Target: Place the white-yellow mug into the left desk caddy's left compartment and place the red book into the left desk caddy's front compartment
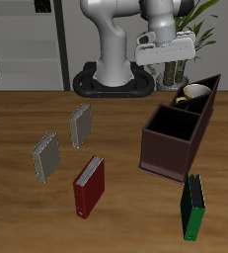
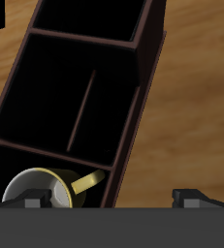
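No legible text, label, brand, number or sign is found on any surface in either view; the book covers and the caddy walls show plain colour only.

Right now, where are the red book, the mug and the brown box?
red book [image 1: 89, 188]: exterior view, middle of its cover.
white-yellow mug [image 2: 34, 189]: wrist view, on its rim.
left desk caddy [image 1: 165, 158]: exterior view, on its outer front wall.
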